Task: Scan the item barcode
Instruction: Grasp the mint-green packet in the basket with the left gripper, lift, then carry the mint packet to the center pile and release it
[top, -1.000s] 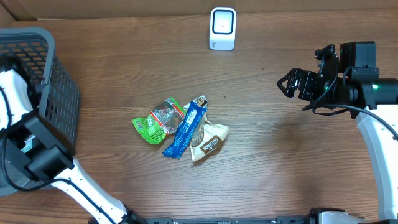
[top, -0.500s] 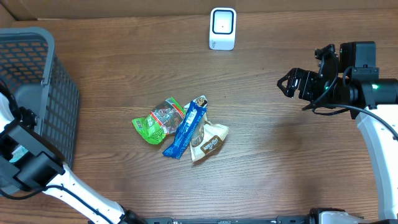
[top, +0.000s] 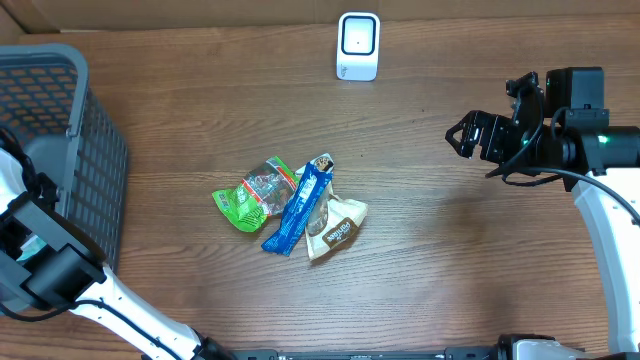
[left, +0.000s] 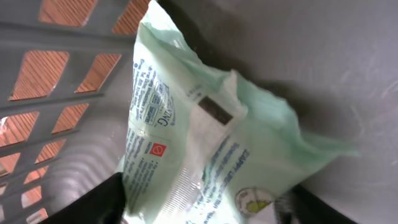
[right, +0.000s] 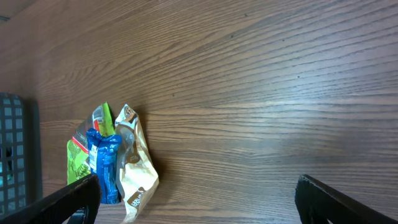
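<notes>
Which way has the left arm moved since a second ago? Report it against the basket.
Yes. The left arm slid toward the near table edge and slightly left, uncovering more of the basket.

- Right arm (top: 608, 232): a smooth white link, rounded at the edges, below a boxy black wrist block (top: 588, 95).
- A small green light (top: 604, 139) glows on the black housing.
- A thin black cable (top: 545, 174) loops under the wrist.
- Right gripper (top: 462, 136): black and angular, with flat black jaws.
- Left arm (top: 135, 305): glossy white links joined by a square black joint (top: 55, 268), with black cables (top: 8, 232) alongside.
- Left gripper (left: 208, 206): matte black jaws with rounded edges.
</notes>
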